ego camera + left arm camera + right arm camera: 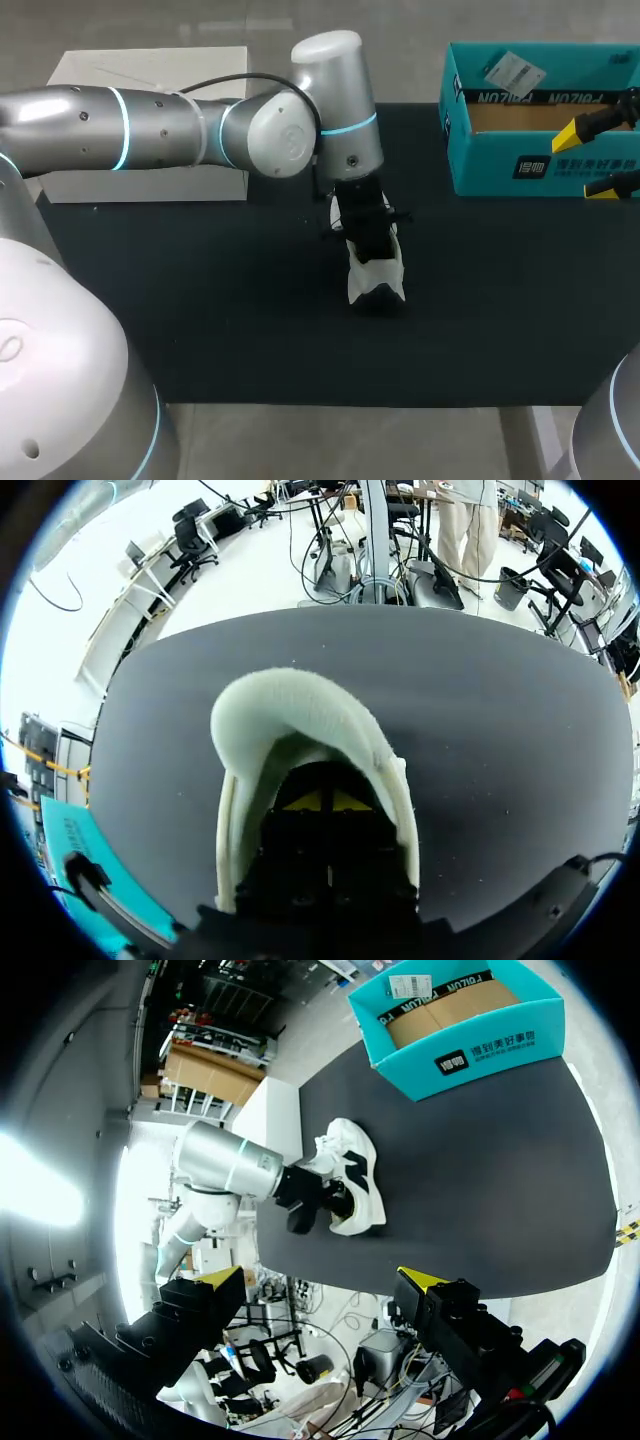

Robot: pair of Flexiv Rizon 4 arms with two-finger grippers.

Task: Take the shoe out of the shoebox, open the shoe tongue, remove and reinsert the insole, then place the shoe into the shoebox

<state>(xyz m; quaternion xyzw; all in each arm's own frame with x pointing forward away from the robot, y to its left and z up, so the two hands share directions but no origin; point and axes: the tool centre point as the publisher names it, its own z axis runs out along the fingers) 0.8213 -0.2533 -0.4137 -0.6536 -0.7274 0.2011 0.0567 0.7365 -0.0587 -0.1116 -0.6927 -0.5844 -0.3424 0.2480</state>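
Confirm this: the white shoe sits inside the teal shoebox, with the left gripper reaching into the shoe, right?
No. The white shoe stands on the black mat, outside the teal shoebox, as the head view shows. The left gripper does reach into the shoe.

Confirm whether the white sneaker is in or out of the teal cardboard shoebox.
Out: the white sneaker sits on the black mat, well apart from the teal cardboard shoebox.
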